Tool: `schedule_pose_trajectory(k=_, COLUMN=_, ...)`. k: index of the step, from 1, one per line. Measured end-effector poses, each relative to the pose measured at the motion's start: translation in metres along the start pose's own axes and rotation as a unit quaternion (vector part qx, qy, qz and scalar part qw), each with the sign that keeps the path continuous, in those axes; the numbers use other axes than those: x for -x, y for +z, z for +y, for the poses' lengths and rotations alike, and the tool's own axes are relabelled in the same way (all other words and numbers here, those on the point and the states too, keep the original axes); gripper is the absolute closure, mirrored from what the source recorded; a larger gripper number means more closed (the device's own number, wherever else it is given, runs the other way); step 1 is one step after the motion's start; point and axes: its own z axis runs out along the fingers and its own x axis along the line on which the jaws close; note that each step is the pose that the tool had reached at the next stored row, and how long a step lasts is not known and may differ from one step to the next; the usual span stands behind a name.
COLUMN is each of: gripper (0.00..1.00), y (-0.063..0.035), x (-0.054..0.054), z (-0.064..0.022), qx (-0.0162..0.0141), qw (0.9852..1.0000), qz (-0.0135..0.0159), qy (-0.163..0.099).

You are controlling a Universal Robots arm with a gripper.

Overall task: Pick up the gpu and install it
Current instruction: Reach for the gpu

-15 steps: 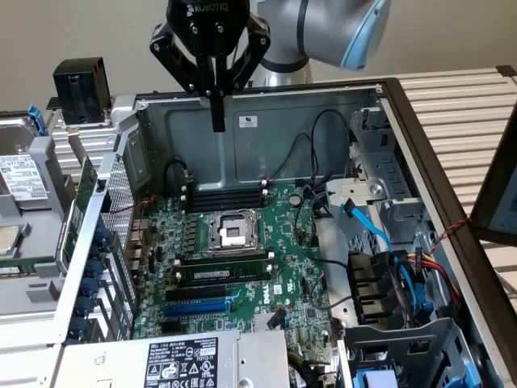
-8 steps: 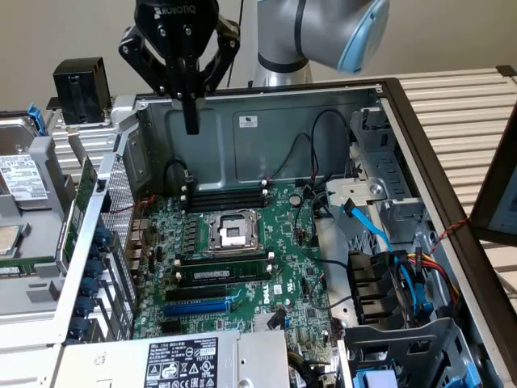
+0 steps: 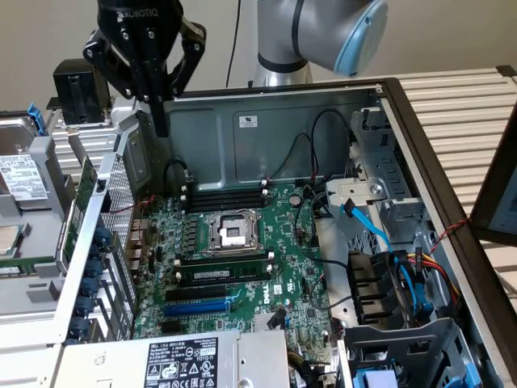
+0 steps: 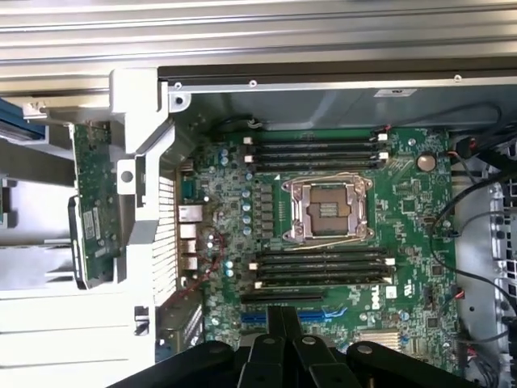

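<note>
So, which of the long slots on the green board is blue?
The slot closest to the labelled metal box; the other long ones are black.

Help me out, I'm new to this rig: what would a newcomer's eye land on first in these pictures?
First the green motherboard with its bare CPU socket, lying in the middle of the open computer case. Next the black gripper, shut and empty, hanging above the case's corner at the exterior view's left. Just outside the perforated wall there, the gpu stands on edge.
</note>
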Motion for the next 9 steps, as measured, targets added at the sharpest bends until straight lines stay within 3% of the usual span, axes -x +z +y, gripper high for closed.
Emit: schedule_pose_trajectory(k=9, gripper=0.89, y=-0.0004, x=-0.041, z=-0.0029, qx=0.0002, qw=1.0, qz=0.0, qy=0.0)
